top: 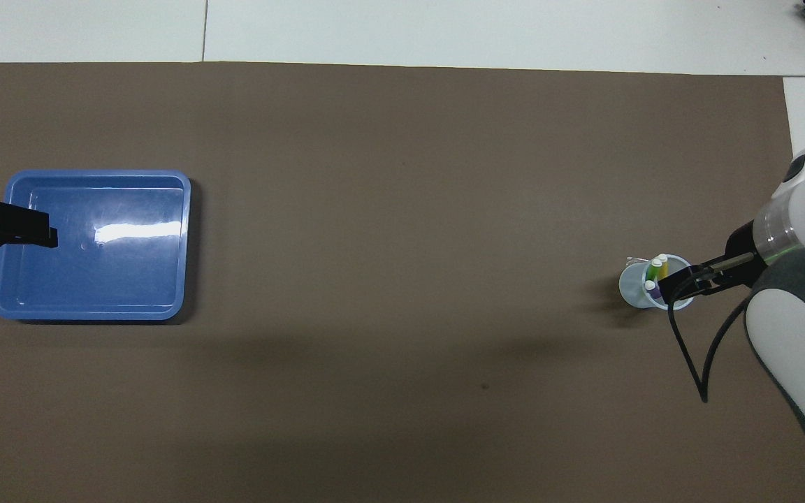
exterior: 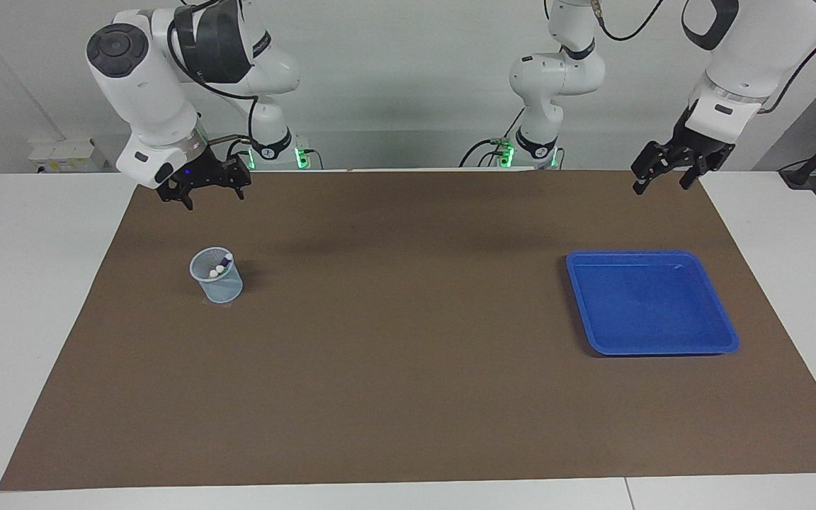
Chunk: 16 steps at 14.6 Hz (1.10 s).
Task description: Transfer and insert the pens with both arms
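Three pens stand upright in a small clear cup toward the right arm's end of the table. The overhead view shows a yellow, a green and a purple pen with whitish tops, inside the cup. My right gripper hangs open and empty in the air over the mat beside the cup. In the overhead view the right gripper overlaps the cup's rim. My left gripper hangs open and empty, high over the mat by the blue tray.
The blue tray holds nothing and lies toward the left arm's end; the left gripper covers its edge from above. A brown mat covers the table. My two white arms with green-lit bases stand at the robots' end.
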{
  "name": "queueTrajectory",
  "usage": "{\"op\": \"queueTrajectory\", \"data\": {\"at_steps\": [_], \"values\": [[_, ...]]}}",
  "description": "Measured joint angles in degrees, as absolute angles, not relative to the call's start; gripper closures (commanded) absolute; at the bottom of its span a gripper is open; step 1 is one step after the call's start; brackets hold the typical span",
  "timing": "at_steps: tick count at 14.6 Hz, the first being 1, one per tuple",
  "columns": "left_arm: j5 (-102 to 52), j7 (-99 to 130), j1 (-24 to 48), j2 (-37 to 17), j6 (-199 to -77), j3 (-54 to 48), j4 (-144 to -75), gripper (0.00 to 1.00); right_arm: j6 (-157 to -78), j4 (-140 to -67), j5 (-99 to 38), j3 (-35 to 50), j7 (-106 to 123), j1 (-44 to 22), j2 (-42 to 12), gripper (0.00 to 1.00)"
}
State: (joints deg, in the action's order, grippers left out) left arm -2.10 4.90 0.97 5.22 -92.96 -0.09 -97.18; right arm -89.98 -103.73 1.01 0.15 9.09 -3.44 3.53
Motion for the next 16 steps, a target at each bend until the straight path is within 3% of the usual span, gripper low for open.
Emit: {"op": "queueTrajectory", "data": {"at_steps": [16], "values": [[-2.7, 4.9, 1.0, 5.5, -93.8, -0.2, -97.2, 0.00, -90.5, -101.4, 1.0, 2.7, 8.2, 1.1, 2.4, 0.00]]}}
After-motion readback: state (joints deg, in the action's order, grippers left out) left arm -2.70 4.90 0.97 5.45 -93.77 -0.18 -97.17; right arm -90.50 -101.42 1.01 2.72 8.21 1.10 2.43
